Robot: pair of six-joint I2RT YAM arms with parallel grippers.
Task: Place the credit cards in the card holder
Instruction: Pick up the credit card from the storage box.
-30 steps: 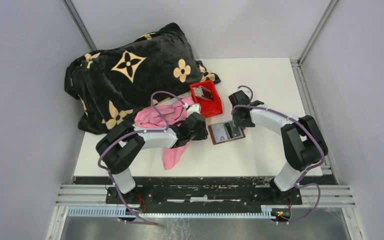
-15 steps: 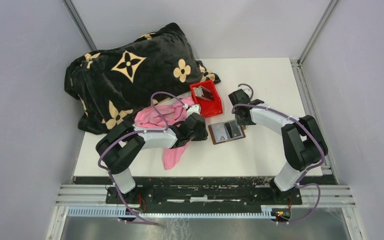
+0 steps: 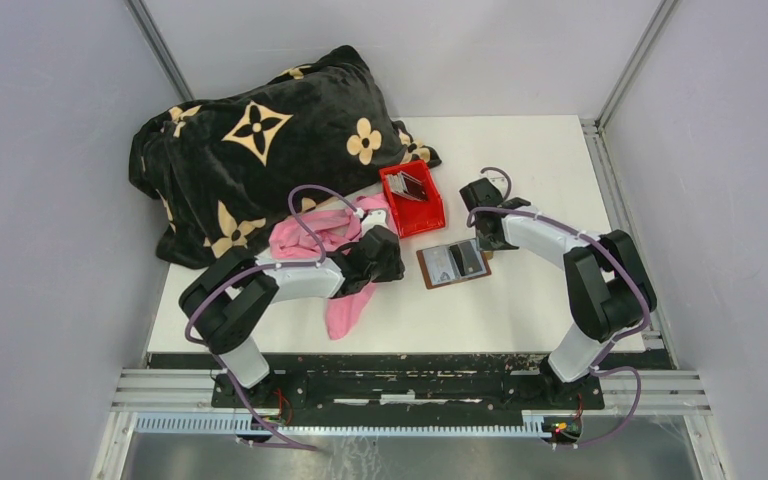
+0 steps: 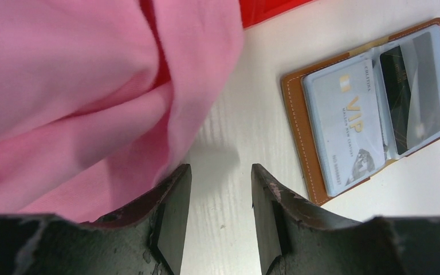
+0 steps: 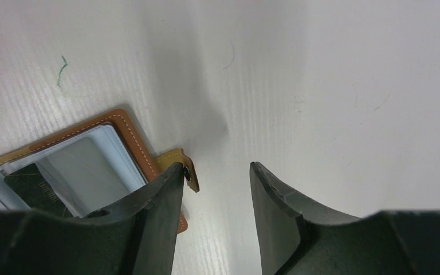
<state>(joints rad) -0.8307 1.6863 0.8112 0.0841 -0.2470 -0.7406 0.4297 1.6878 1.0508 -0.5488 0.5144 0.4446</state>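
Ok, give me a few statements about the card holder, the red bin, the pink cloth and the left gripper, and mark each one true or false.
1. The card holder lies open on the table. True.
2. The left gripper is shut on a card. False: it is open and holds nothing.
3. A pale card and a dark card sit in the holder's clear pockets. True.
4. The red bin is empty. False: cards lie in it.
5. The pink cloth covers the card holder. False: it lies to one side, apart from it.
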